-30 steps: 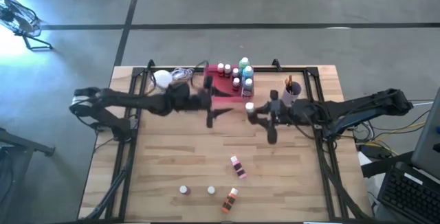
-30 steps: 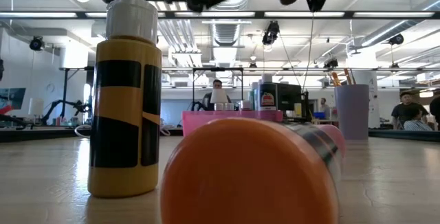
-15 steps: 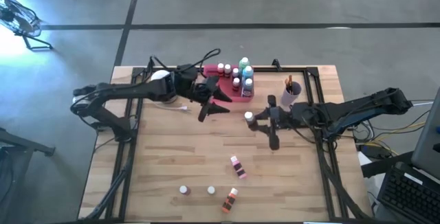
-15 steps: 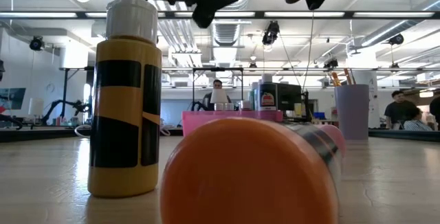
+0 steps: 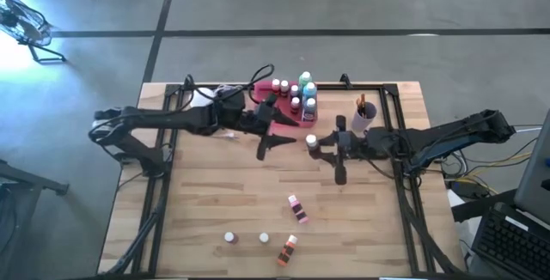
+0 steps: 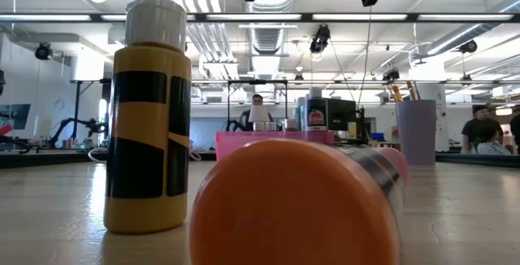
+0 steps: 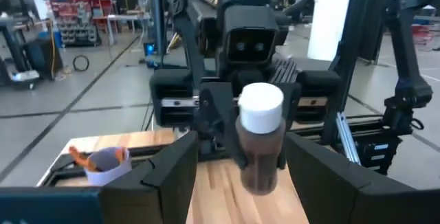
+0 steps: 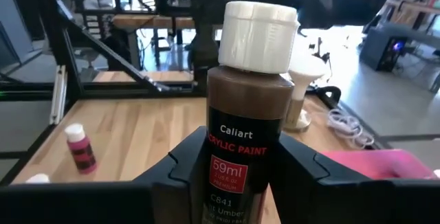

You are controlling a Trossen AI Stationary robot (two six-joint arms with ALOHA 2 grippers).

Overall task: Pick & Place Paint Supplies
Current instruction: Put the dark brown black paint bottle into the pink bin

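1. Since the earlier frame, the left arm has turned its gripper slightly in the high view. The left gripper [image 5: 277,134] now sits just below the pink tray [image 5: 273,118]. The right arm has barely shifted.

2. Tabletop [image 5: 215,203]: wooden, with a pink tray at upper centre already loaded with small bottles and the larger green and blue bottles [image 5: 308,91]. Evidently it serves as the collection point. A lilac cup [image 5: 364,115] beside it holds brushes.

3. Right gripper [image 5: 320,145]: fingers closed around a brown paint bottle [image 8: 249,141], white cap up. It is held upright in mid-frame, just below the tray's right end, likely to be set down or handed over.

4. Left gripper: fingers spread apart and empty. It faces the brown bottle directly in the left wrist view, as if ready to receive it.

5. Loose stock at lower centre awaits collection: a pink bottle [image 5: 297,209] and an orange bottle [image 5: 286,250] lying down, and two small capped bottles [image 5: 230,238] upright.

6. Low view: a yellow-and-black bottle [image 6: 149,119] stands beside the orange one.
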